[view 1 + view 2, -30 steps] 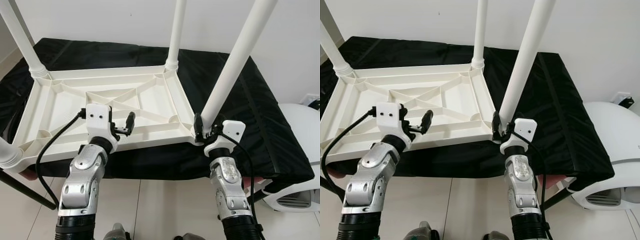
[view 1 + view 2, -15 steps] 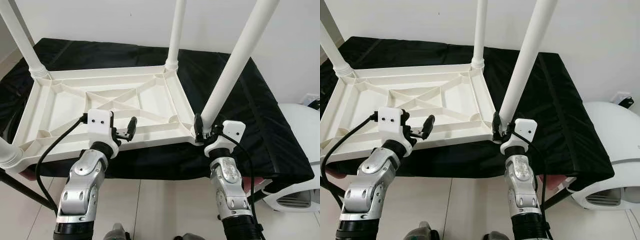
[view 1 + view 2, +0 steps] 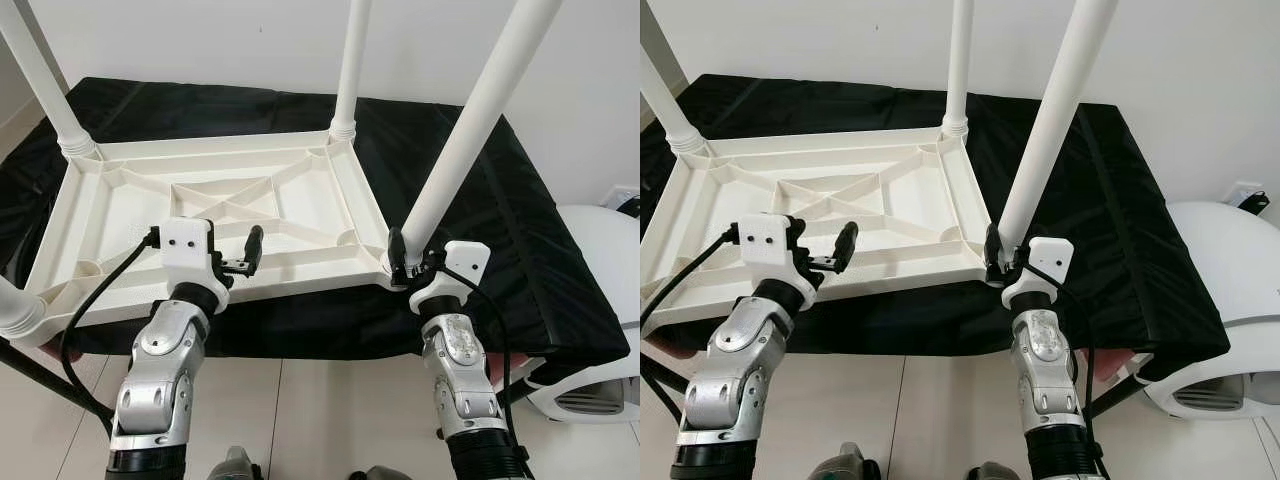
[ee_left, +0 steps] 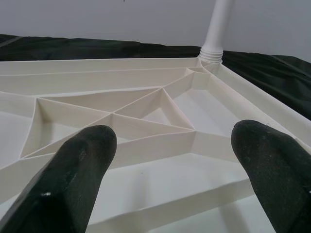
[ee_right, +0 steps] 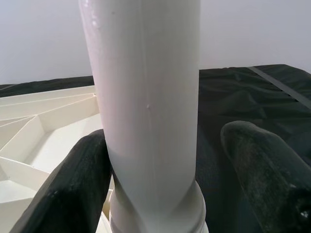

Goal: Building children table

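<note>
On the black-covered surface [image 3: 520, 230] the white tabletop [image 3: 200, 215] lies upside down, ribs up, with legs standing in its corner sockets. At the near right corner the tall leg [image 3: 470, 125] leans, and the right gripper [image 5: 160, 184] sits around its base, one finger touching the tube, the other apart; whether the leg is fully seated in its socket cannot be judged from these views. If released while loose, the leg could tip out or lever the tabletop's edge off the surface. The left gripper [image 4: 175, 165] hovers spread wide over the ribs near the front rim, holding nothing.
</note>
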`<state>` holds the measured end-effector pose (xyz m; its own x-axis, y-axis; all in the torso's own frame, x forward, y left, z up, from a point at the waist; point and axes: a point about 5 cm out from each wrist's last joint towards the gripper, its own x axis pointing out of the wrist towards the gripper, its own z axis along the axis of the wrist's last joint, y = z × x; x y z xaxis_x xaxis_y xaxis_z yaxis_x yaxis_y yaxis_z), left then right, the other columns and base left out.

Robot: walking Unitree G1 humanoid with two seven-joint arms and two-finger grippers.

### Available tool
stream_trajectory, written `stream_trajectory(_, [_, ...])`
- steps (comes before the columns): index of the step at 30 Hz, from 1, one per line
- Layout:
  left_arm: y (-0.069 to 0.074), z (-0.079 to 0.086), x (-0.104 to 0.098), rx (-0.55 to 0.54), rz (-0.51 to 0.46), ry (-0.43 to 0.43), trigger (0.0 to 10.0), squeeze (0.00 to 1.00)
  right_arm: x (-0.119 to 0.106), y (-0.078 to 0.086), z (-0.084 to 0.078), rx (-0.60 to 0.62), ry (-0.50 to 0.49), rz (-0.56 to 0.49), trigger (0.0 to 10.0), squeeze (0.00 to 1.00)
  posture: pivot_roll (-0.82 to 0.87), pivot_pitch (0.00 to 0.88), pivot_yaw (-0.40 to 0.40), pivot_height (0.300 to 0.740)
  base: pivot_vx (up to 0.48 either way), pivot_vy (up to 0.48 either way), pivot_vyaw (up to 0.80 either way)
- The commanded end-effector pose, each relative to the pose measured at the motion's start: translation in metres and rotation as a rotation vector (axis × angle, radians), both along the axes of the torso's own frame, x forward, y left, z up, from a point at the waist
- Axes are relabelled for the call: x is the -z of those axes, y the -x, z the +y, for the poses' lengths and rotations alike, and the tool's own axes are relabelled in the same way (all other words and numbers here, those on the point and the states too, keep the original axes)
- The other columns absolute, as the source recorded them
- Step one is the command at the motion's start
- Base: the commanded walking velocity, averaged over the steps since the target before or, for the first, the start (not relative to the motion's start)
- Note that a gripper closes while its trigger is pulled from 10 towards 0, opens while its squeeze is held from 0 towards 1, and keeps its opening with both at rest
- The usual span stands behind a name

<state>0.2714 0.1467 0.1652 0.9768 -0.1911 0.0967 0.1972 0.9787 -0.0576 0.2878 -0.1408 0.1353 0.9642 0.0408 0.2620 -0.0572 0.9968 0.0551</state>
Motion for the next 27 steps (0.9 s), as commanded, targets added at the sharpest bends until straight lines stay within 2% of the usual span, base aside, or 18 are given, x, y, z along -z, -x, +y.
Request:
stream_trajectory(1, [0.001,0.0054,0.0001,-0.084,-0.006,-0.004,10.0,0.0,0.0005,-0.0013,0.001,-0.008,0.007,-0.003,10.0,0.0,0.03,0.031,0.003,0.74,0.0,0.0,0.0])
stream_trajectory(12, [0.0016,0.0102,-0.0008,-0.114,-0.027,-0.008,10.0,0.0,0.0008,-0.0004,0.0003,-0.012,0.011,-0.002,10.0,0.0,0.02,0.035,0.002,0.74,0.0,0.0,0.0])
stream_trajectory(27, [0.0039,0.0082,-0.0008,-0.098,-0.053,-0.029,10.0,0.0,0.0022,0.0001,0.0005,-0.02,0.024,-0.003,10.0,0.0,0.03,0.028,0.002,0.74,0.0,0.0,0.0])
